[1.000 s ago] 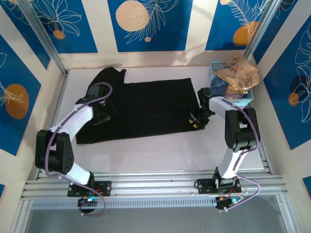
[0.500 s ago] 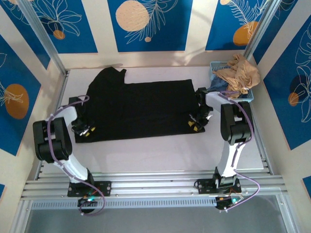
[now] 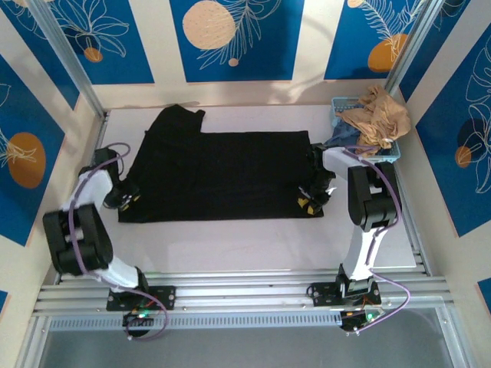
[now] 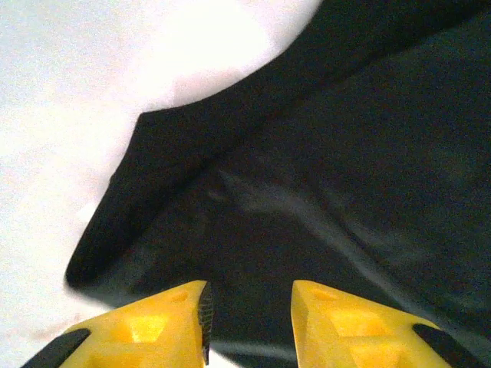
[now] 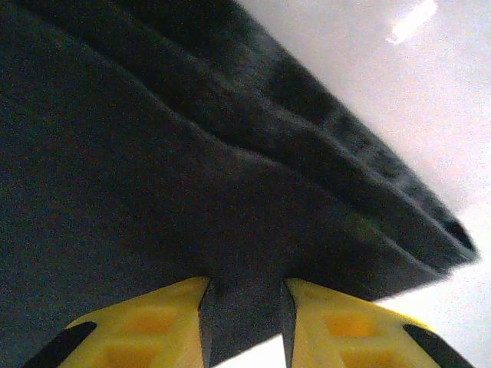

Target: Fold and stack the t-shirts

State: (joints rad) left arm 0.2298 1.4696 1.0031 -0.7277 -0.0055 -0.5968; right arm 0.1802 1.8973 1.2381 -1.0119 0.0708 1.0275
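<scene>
We are drawing the left arm off the cloth and lining both hands up on its near corners.
The left hand (image 4: pixel 249 310), lying over the black t-shirt (image 3: pixel 222 176) a second ago, is now sitting by the tabletop's left edge, fingers spread over the shirt's near left corner. The right hand (image 5: pixel 244 307) is staying at the near right corner, also spread, with the hem between its fingers. The shirt is lying flatter across the tabletop's middle, so we are judging it ready to fold. Crumpled clothes (image 3: pixel 376 115) are waiting in the basket (image 3: pixel 380 160) at the far right corner.
</scene>
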